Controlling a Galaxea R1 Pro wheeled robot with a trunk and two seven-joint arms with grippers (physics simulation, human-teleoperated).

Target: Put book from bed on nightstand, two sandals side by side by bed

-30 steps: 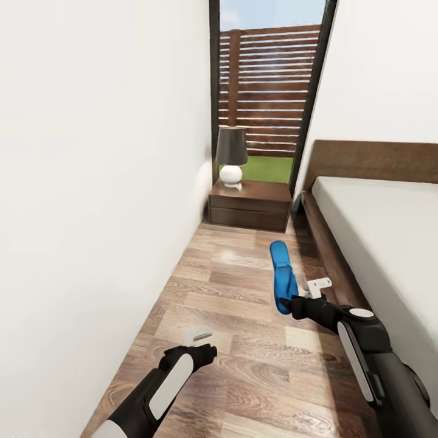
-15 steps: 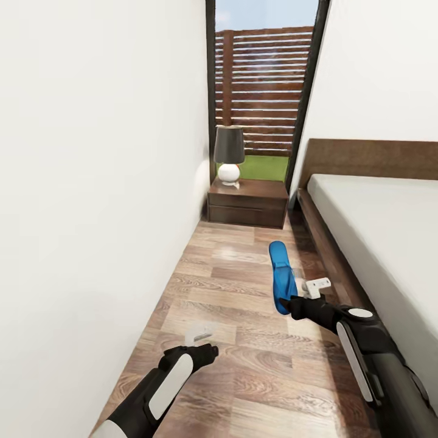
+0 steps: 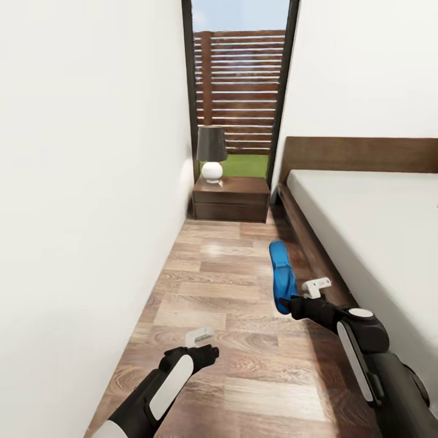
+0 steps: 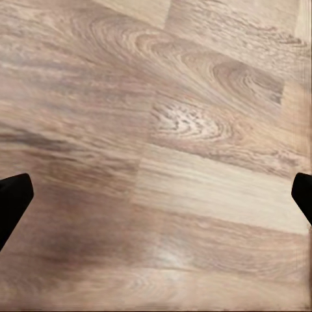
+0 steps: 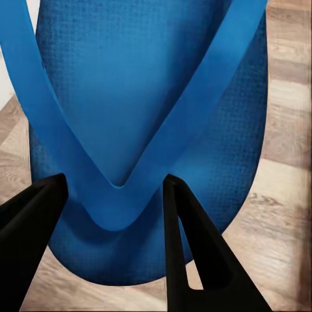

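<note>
Over the last second the whole scene had slid leftward and the bed had widened on the right, which was the head camera turning; the arms and the sandal kept their places in the picture. The right gripper (image 3: 291, 303) held one blue sandal (image 3: 281, 275) by its toe end, raised above the wooden floor (image 3: 231, 377) just beside the low frame of the bed (image 3: 365, 225). From the right wrist view, the sandal (image 5: 149, 123) lay between the two dark fingers (image 5: 185, 247), which pinched the sole where the V of the straps met. The left gripper (image 3: 204, 353) hung low over bare boards, well apart from the sandal; in its wrist view the fingertips (image 4: 13, 201) sat at opposite edges of the picture with only floor (image 4: 162, 162) between them, so that claw was spread wide and held nothing. At the far end of the narrow aisle stood the nightstand (image 3: 231, 199), its drawer front shut, tucked between the white wall (image 3: 91, 182) and the corner of the bed's brown headboard (image 3: 359, 155). A lamp (image 3: 212, 154) with a dark shade and a round white base stood on its top, towards the wall. Behind it a tall window (image 3: 240, 91) showed a slatted wooden fence and grass. The off-white mattress was plain as far as I could see.
</note>
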